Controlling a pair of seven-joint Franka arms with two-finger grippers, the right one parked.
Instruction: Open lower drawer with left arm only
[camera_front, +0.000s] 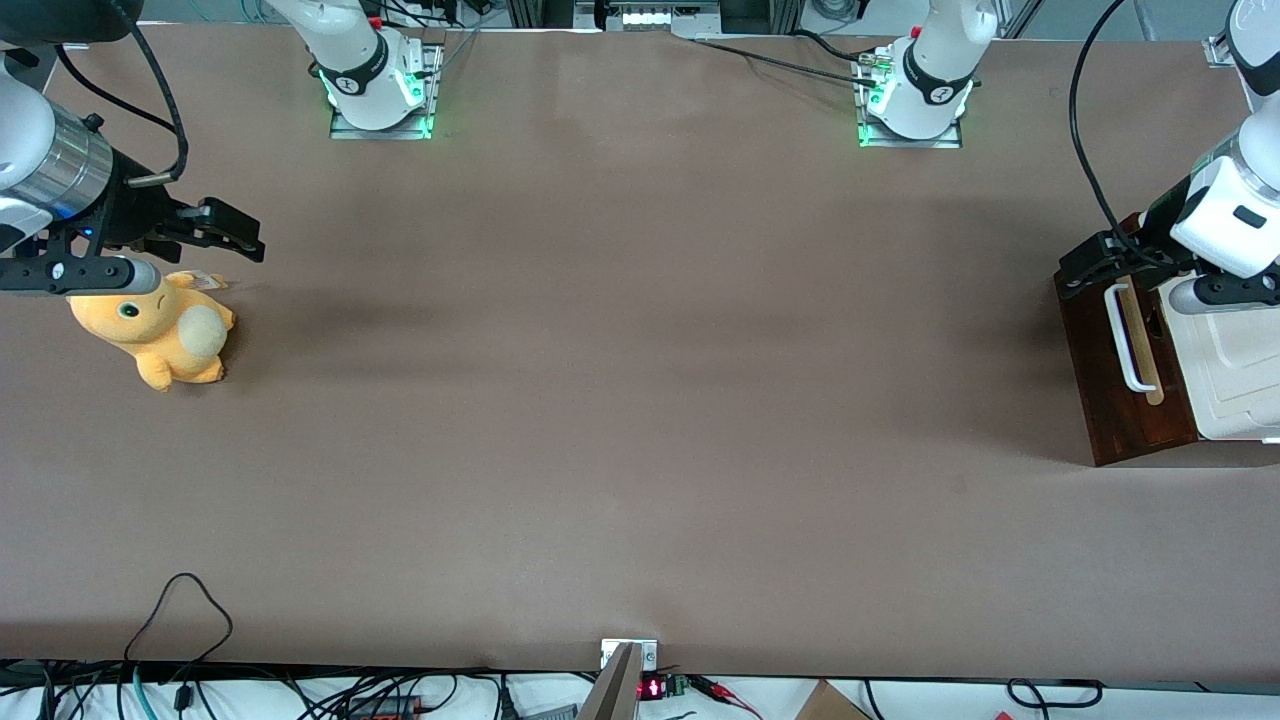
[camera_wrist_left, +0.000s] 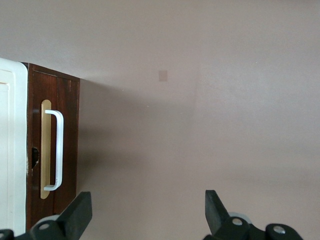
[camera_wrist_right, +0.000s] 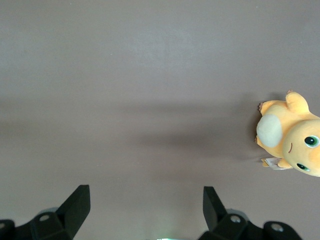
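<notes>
Brown table (camera_front: 640, 400) surface carries a cabinet at the working arm's end. Lower drawer (camera_front: 1115, 370) is closed, its dark reddish-brown front facing the table's middle, with the white bar handle (camera_front: 1125, 335) over a light wood strip. Left arm (camera_front: 1225, 215) reaches over the cabinet. Its gripper (camera_wrist_left: 148, 215) hovers above the handle's upper end, fingers (camera_wrist_left: 77, 216) spread wide, holding nothing.

plush toy (camera_front: 160, 328): orange, lying on table (camera_front: 620, 400) | parked arm's end
</notes>
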